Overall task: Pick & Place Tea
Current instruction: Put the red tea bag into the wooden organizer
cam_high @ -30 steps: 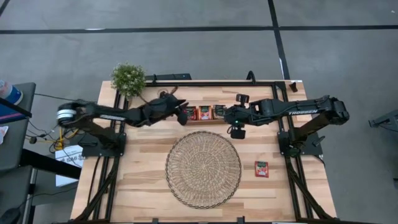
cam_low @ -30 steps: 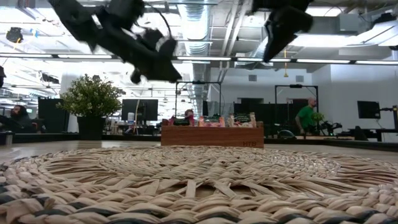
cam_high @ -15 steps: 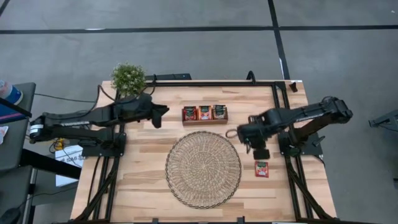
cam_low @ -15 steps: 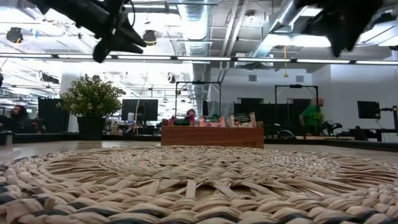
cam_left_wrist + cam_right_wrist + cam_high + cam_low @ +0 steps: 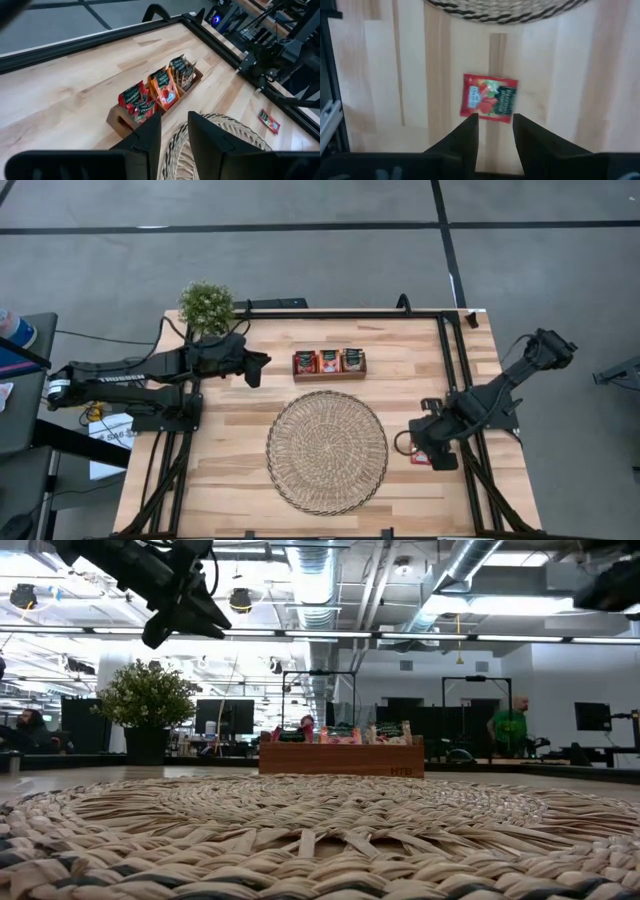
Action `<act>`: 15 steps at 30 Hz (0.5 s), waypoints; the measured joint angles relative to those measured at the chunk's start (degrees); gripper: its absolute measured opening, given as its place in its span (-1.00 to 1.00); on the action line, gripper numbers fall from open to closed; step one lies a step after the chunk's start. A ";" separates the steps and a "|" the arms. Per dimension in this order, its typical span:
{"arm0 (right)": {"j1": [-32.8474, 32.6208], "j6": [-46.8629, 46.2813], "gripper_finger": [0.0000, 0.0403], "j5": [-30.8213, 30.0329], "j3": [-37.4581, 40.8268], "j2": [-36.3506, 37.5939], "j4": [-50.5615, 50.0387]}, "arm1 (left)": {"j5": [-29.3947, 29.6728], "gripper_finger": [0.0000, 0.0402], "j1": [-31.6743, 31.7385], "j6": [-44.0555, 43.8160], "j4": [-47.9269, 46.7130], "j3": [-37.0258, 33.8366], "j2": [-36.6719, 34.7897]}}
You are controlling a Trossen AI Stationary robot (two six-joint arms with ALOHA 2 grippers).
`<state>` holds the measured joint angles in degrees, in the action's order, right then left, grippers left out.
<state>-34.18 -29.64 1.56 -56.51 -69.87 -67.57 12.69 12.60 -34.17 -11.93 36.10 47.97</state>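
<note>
Right wrist view: your right gripper (image 5: 492, 127) hangs directly over lone tea sachet (image 5: 489, 98) on bare wood beside woven mat (image 5: 505, 10); fingers slightly parted, empty. Sachet's long axis spans finger gap. Left gripper (image 5: 253, 367) waits far off, narrowly parted.

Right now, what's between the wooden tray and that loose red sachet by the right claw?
Only bare tabletop separates the tray from the sachet, as the high view shows; the mat lies just beside that stretch. The right gripper hovers over the sachet.

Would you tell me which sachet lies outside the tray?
The lone red sachet flat on the table beside the mat, under the right claw; the others stand in the tray.
</note>
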 joint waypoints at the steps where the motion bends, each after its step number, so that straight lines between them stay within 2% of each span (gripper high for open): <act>1: -0.58 -0.81 -0.44 -0.01 1.28 0.11 1.58 | 0.00 -0.56 0.00 0.00 -0.10 0.00 0.00; 8: -1.17 -4.78 -0.44 -0.67 9.69 -2.32 8.22 | 0.04 -0.56 0.00 0.04 -0.04 0.00 0.00; 15: 1.81 -6.55 -0.44 -1.95 12.92 -6.23 13.51 | 0.07 -0.56 0.00 0.02 -0.04 0.00 0.00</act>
<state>-32.36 -36.18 -0.38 -43.59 -76.09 -54.06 12.76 12.60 -34.15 -11.97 36.10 47.97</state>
